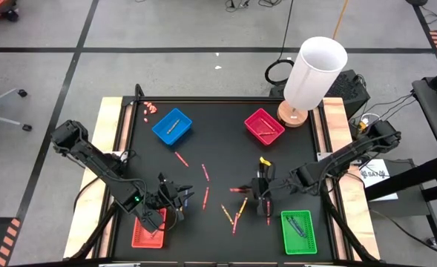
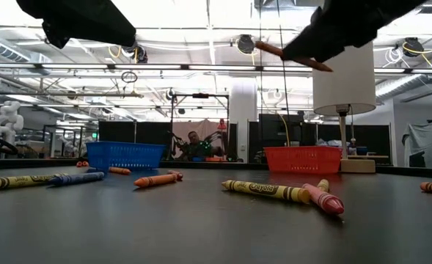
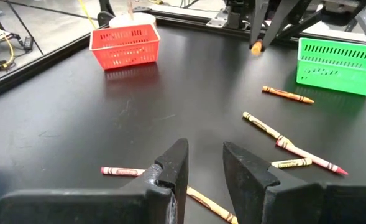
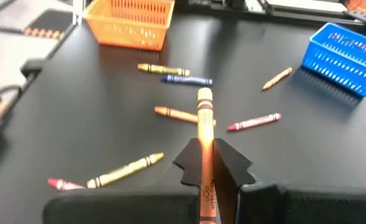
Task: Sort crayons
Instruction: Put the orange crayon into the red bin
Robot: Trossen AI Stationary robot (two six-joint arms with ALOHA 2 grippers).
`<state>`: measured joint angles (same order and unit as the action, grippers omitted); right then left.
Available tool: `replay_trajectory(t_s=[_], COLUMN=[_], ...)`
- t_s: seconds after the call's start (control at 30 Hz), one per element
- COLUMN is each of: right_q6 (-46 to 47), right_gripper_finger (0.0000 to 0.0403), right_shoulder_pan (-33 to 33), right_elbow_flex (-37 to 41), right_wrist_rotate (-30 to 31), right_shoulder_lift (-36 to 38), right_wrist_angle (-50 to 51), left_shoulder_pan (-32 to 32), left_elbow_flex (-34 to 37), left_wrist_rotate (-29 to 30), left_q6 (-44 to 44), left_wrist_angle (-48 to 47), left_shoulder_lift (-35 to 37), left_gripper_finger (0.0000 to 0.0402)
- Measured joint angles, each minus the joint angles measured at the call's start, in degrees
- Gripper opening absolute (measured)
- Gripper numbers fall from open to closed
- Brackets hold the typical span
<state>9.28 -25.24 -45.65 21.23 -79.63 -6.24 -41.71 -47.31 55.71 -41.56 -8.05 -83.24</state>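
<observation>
R pincer [image 4: 210, 163] grips orange crayon [image 4: 205, 134] | high view: grip hidden

We see bright, even overhead light: ceiling fixtures [image 2: 201, 15] blow out white in the low view, and the black worktop [image 3: 77, 112] carries soft sheen and faint tray reflections. Shadows stay weak. The right wrist view looks soft and hazy; near fingers [image 3: 170, 174] blur.
</observation>
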Motion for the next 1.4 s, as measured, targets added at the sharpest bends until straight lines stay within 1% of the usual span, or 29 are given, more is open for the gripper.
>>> replay_trajectory(t_s=[0.17,0.47,0.7,0.97,1.27,1.4], right_q6=[0.8,-5.2,-13.2,-24.6,-32.5,-34.0], right_gripper_finger=[0.0002,0.0002,0.0002,0.0002,0.0002,0.0002], right_shoulder_pan=[0.8,0.8,0.8,0.8,0.8,0.8], right_elbow_flex=[0.0,0.0,0.0,0.0,0.0,0.0], right_wrist_rotate=[0.0,-0.4,-0.4,-0.5,-0.5,-0.5], right_shoulder_lift=[0.0,1.6,4.2,4.6,4.6,4.6], right_wrist_angle=[-2.2,-1.8,-0.7,-0.6,1.5,1.4], left_shoulder_pan=[0.0,0.0,0.0,0.0,0.0,0.0], left_elbow_flex=[0.0,0.0,0.0,0.0,0.0,0.0], left_wrist_rotate=[-0.3,-0.4,-0.4,-0.4,-0.4,-0.4], left_q6=[-0.1,-0.1,-0.1,0.0,0.0,0.0], left_wrist_angle=[0.1,0.1,0.1,0.1,0.1,0.1], left_shoulder_lift=[0.0,0.0,0.0,0.0,0.0,0.0], left_gripper_finger=[0.0100,0.0100,0.0100,0.0100,0.0100,0.0100])
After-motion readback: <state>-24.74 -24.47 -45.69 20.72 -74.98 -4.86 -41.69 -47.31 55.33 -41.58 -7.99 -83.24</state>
